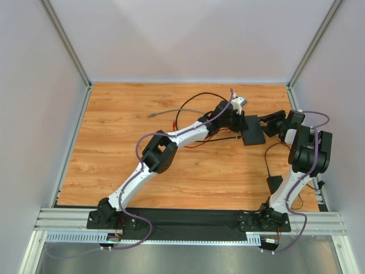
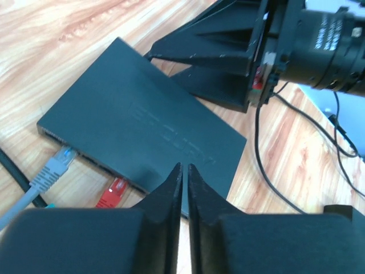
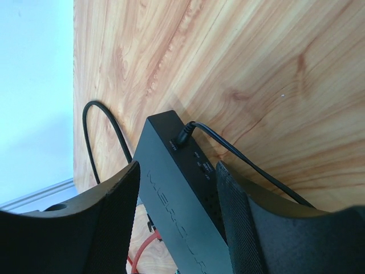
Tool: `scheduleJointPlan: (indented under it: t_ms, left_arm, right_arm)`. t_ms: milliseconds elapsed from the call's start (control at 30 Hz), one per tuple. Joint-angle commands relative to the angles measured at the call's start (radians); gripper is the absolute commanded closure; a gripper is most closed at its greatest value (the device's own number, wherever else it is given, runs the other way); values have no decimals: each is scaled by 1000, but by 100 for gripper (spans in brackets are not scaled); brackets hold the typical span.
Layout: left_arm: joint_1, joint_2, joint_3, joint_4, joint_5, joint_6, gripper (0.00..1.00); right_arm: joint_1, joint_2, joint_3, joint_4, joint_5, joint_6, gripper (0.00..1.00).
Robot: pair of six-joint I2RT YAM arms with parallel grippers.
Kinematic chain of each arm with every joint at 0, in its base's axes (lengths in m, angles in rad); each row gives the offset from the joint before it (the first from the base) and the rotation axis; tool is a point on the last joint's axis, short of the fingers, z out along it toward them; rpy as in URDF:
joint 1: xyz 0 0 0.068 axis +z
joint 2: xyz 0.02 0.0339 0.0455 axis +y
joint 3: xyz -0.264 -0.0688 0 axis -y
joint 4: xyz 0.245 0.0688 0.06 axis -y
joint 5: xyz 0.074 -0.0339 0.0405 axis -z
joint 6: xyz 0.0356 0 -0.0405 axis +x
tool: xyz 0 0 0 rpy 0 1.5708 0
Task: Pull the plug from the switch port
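The switch (image 2: 142, 114) is a flat matte-black box lying on the wooden table (image 1: 114, 142). A grey plug (image 2: 57, 167) and a red plug (image 2: 115, 193) sit in ports on its left edge. My left gripper (image 2: 183, 169) hovers over the switch's left edge, its fingers almost together with nothing between them. My right gripper (image 3: 177, 166) is open and has both fingers at the switch's right edge. A black power plug (image 3: 183, 137) sits in that edge. From above, the switch (image 1: 254, 134) lies between the left gripper (image 1: 238, 121) and the right gripper (image 1: 263, 121).
A grey cable (image 1: 171, 112), a red cable (image 1: 194, 142) and a black cord (image 1: 202, 95) trail over the table left of the switch. A small black brick (image 1: 275, 182) on a thin cord lies by the right arm's base. Grey walls enclose the table.
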Motion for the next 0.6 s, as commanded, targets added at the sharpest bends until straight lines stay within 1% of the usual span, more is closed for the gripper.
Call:
scheduleJointPlan:
  t_ms: [0, 33, 200, 367, 567]
  left_arm:
    - [1, 13, 65, 20, 30, -25, 89]
    - [1, 18, 70, 20, 32, -26, 90]
    - [7, 43, 100, -6, 36, -46, 90]
    - [24, 63, 104, -12, 47, -98, 90]
    - [36, 84, 102, -5, 55, -154, 94]
  right_arm:
    - [-6, 1, -9, 64, -2, 32, 43]
    - [-6, 1, -13, 69, -4, 37, 43]
    - [-5, -6, -15, 76, -7, 48, 43]
    - [8, -20, -26, 86, 30, 60, 44]
    - [27, -48, -32, 69, 90, 46, 44]
